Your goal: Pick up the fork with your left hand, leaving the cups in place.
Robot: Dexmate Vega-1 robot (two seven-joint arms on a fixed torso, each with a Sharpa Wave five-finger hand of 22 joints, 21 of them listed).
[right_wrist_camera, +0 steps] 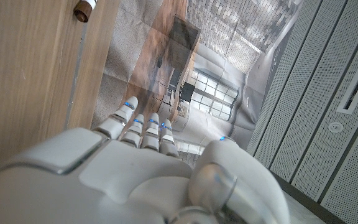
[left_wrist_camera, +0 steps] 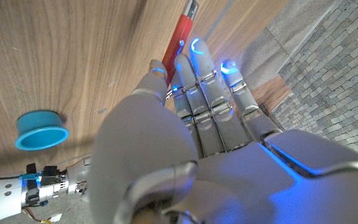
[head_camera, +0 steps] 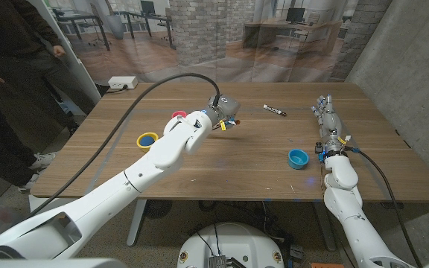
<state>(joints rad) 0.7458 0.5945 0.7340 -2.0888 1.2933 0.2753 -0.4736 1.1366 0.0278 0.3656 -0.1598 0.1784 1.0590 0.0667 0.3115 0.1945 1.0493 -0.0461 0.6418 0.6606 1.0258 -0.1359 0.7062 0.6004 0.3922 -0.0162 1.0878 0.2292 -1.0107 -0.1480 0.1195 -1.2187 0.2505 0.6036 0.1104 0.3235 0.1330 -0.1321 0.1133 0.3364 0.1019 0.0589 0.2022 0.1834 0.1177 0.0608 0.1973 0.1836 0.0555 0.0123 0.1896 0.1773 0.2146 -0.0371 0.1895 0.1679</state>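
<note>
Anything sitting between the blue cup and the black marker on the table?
No. In the head view the stretch from the blue cup to the black marker is bare wood; the left hand is off to the side.

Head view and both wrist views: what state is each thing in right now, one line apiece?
fork: red handle, held by the left hand
left hand: over the table, gripping the fork
right hand: on the table, holds nothing
blue cup: upright, untouched
yellow cup: upright, untouched
red cup: partly hidden behind the left arm
marker: lying flat
</note>
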